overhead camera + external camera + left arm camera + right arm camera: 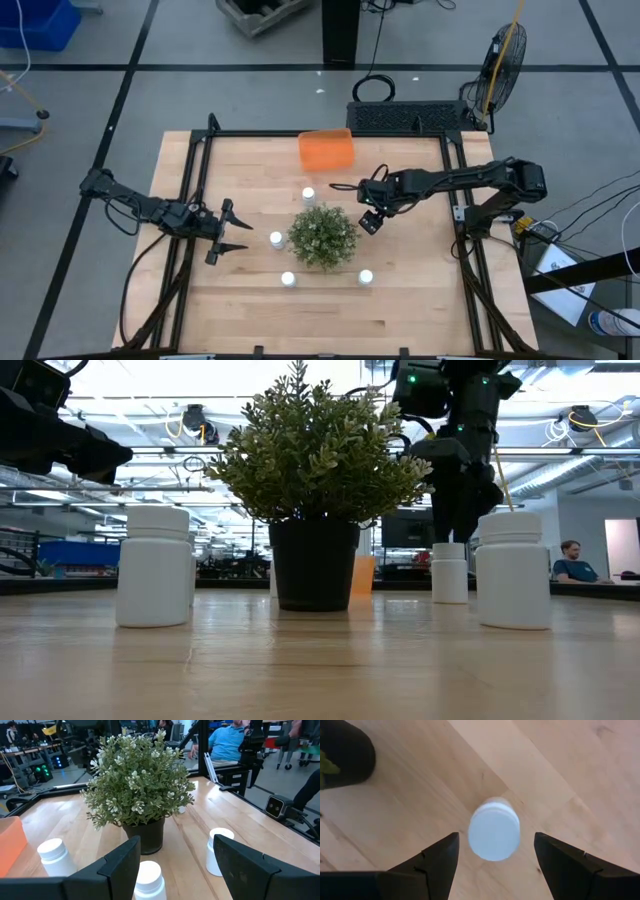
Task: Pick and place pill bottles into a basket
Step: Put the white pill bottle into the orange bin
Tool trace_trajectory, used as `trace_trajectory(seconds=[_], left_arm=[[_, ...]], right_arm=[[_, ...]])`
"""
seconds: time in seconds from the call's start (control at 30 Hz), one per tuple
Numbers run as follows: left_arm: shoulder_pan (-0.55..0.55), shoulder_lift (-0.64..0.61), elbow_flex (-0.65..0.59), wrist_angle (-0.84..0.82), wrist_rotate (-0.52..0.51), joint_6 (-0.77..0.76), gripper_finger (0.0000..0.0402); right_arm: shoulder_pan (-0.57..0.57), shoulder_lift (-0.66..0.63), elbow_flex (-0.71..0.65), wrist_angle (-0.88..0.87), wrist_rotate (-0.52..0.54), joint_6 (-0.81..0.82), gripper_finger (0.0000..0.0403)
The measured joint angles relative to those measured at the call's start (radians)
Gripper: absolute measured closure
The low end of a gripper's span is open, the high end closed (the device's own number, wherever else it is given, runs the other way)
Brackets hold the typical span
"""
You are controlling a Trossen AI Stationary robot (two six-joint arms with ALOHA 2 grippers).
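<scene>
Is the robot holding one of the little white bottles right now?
No, nothing is held. The right tool hangs open straight above a pill bottle without touching it. The left tool waits open near the plant, empty too.

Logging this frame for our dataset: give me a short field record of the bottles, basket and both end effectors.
pill bottles: four standing around the plant, a fifth under the right arm
basket: orange, behind the plant, no bottle seen inside
left end effector: open, facing the bottle left of the plant
right end effector: open, above the fifth bottle
</scene>
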Motion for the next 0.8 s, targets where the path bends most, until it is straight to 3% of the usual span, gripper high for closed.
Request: trace_trajectory(seconds=[0.53,0.8], left_arm=[[0.000,0.000,0.000,0.000,-0.008,0.000,0.0146],[0.000,0.000,0.000,0.001,-0.024,0.000,0.0146]], right_arm=[[0.000,-0.001,-0.071,0.099,-0.026,0.047,0.0154],[-0.004,-0.001,-0.071,0.106,-0.026,0.049,0.0231]])
